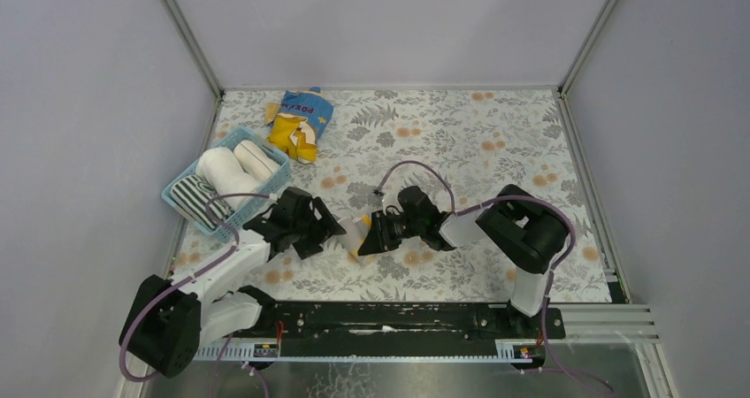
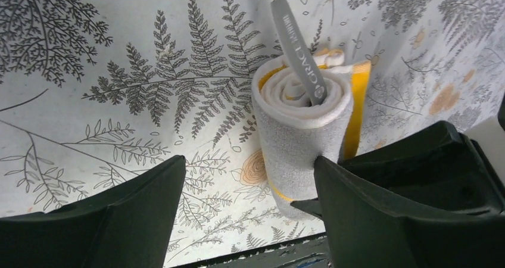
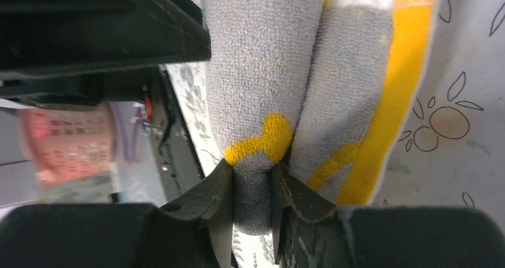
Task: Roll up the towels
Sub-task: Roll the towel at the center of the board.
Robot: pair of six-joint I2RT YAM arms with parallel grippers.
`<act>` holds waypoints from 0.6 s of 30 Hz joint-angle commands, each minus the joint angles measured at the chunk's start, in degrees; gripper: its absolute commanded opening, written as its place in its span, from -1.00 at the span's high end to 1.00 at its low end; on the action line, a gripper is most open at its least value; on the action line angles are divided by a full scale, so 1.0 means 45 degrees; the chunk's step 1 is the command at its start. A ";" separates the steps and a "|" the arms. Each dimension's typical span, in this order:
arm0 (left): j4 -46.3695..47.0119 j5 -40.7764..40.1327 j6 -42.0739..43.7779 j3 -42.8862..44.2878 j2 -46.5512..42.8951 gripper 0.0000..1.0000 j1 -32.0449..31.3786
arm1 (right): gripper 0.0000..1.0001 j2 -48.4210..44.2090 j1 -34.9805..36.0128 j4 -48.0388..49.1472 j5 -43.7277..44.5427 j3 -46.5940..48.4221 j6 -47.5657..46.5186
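A light grey towel with yellow marks (image 1: 358,236) lies rolled on the floral table between my two grippers. In the left wrist view the roll (image 2: 301,125) shows its spiral end and a grey loop tag (image 2: 298,41). My left gripper (image 2: 250,205) is open, and its right finger (image 2: 381,214) touches the side of the roll. It sits just left of the roll in the top view (image 1: 329,230). My right gripper (image 3: 253,199) is shut on one end of the roll (image 3: 262,71), pinching the cloth; it stands right of the roll in the top view (image 1: 370,236). Cream-white rolled towels (image 1: 223,165) and a black-and-white striped one (image 1: 193,195) lie in the basket.
A light blue plastic basket (image 1: 276,179) stands at the left, close behind the left gripper. A blue-and-yellow snack bag (image 1: 301,119) lies at the back. The black base rail (image 1: 389,318) runs along the near edge. Metal frame posts and grey walls bound the table.
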 commanded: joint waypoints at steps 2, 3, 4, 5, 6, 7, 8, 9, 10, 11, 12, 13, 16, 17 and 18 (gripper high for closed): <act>0.1449 0.0747 -0.0177 -0.0121 0.0984 -0.48 -0.0164 | 0.50 0.1824 -0.0595 0.3000 -0.2454 -0.0459 0.2954; 0.1643 0.0759 -0.0194 -0.0076 0.1213 -0.47 -0.0195 | 0.50 0.2000 -0.0608 0.2987 -0.2513 -0.0393 0.3032; 0.1797 0.0782 -0.0197 -0.0017 0.1481 -0.47 -0.0237 | 0.50 0.2103 -0.0605 0.2851 -0.2528 -0.0322 0.3030; 0.1943 0.0773 -0.0180 0.0079 0.1722 -0.47 -0.0280 | 0.50 0.2155 -0.0604 0.2750 -0.2498 -0.0286 0.3017; 0.2074 0.0733 -0.0195 0.0211 0.1930 -0.47 -0.0322 | 0.49 0.2154 -0.0604 0.2526 -0.2423 -0.0250 0.2967; 0.2175 0.0703 -0.0197 0.0283 0.2125 -0.46 -0.0366 | 0.47 0.2127 -0.0604 0.2158 -0.2331 -0.0179 0.2821; 0.2198 0.0651 -0.0187 0.0375 0.2374 -0.44 -0.0401 | 0.45 0.2006 -0.0604 0.1712 -0.2180 -0.0097 0.2639; 0.2184 0.0546 -0.0164 0.0426 0.2541 -0.41 -0.0427 | 0.39 0.1818 -0.0606 0.1148 -0.1963 -0.0038 0.2370; 0.2150 0.0463 -0.0144 0.0456 0.2738 -0.38 -0.0433 | 0.34 0.1494 -0.0604 0.0509 -0.1673 0.0047 0.2061; 0.2058 0.0323 -0.0115 0.0470 0.2892 -0.36 -0.0448 | 0.24 0.1112 -0.0604 -0.0316 -0.1348 0.0168 0.1592; 0.1998 0.0198 -0.0091 0.0462 0.3058 -0.35 -0.0470 | 0.12 0.0688 -0.0604 -0.1200 -0.0878 0.0334 0.1106; 0.1956 0.0082 -0.0081 0.0392 0.3183 -0.33 -0.0472 | 0.03 0.0252 -0.0594 -0.2275 -0.0375 0.0548 0.0550; 0.1958 -0.0066 -0.0108 0.0166 0.3437 -0.30 -0.0491 | -0.20 -0.0976 -0.0381 -0.5163 0.1557 0.1277 -0.1004; 0.1958 -0.0119 -0.0120 0.0092 0.3480 -0.30 -0.0507 | -0.26 -0.1353 -0.0183 -0.5956 0.2293 0.1523 -0.1415; 0.1958 -0.0155 -0.0143 0.0034 0.3524 -0.29 -0.0511 | -0.30 -0.1651 0.0035 -0.6751 0.3015 0.1837 -0.1740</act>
